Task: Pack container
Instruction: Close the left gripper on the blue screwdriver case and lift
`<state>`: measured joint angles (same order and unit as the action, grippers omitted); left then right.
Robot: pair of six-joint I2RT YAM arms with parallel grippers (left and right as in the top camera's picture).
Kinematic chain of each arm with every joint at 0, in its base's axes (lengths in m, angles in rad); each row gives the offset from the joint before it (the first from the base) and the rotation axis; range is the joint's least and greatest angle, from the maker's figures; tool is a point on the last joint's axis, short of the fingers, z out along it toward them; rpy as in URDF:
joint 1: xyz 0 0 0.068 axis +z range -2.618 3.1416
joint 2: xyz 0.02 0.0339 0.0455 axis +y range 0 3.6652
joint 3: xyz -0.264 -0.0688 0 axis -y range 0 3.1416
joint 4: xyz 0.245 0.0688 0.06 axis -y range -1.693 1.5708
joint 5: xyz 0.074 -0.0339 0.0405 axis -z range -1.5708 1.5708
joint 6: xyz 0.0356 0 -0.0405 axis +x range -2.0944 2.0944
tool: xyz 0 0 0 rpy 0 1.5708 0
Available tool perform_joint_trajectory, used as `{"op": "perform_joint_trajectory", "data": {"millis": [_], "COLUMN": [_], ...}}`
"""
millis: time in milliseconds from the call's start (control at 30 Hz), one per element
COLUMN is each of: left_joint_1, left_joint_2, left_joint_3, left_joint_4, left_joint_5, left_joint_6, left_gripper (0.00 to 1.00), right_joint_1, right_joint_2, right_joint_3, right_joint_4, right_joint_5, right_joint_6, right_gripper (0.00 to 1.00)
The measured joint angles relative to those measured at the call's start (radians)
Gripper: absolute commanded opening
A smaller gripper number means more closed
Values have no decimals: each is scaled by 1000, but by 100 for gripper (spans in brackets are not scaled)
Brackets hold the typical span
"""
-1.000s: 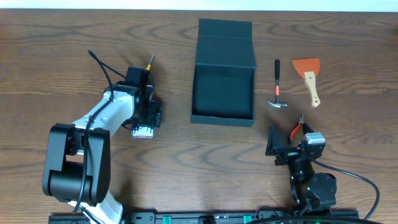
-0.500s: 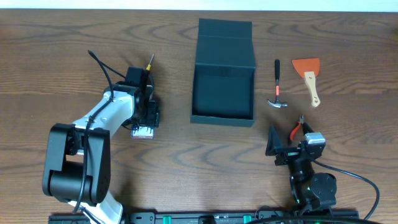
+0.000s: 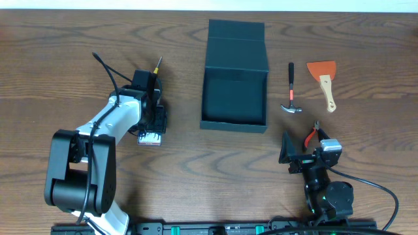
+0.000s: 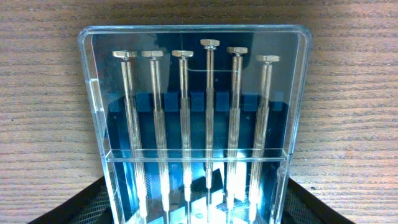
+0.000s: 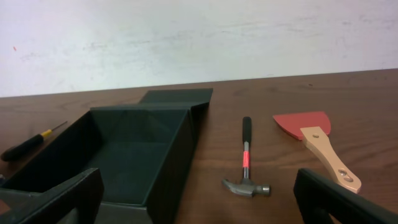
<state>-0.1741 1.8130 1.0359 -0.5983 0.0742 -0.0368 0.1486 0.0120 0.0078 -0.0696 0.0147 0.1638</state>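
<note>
Left tool (image 3: pixel 152 127) straddles the clear screwdriver case (image 4: pixel 196 124), which lies flat on the counter (image 3: pixel 196 176). One finger sits at each long side; cannot tell if the pads touch.

To do it well: centre the case between the fingers, squeeze the long edges evenly, and lift level so it doesn't skid or tilt.

Container (image 3: pixel 234 124) sits open mid-counter, well right of the left tool, lid flap laid back on the far side, inside bare.

Right tool (image 3: pixel 302 155) is wide and holds nothing, near the container's front right corner. Hammer (image 3: pixel 289 88) and scraper (image 3: pixel 324 81) lie beyond it.

Open container (image 5: pixel 124 162) (lid flap back) left of hammer (image 5: pixel 245 155) and scraper (image 5: pixel 317 143).
</note>
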Motion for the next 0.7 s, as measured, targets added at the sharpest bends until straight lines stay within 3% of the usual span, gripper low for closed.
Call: {"op": "perform_joint_trajectory", "data": {"millis": [467,700], "left_joint_1": [0,0], "left_joint_2": [-16,-129], "left_joint_3": [19,19], "left_joint_4": [-86,-89], "left_joint_5": [-26,-30], "left_joint_6": [-1,-1], "left_gripper": [59,54], "right_joint_1": [0,0], "right_joint_2": [0,0], "right_joint_3": [0,0], "right_joint_4": [0,0], "right_joint_5": [0,0], "right_joint_6": [0,0], "right_gripper": [99,99]}}
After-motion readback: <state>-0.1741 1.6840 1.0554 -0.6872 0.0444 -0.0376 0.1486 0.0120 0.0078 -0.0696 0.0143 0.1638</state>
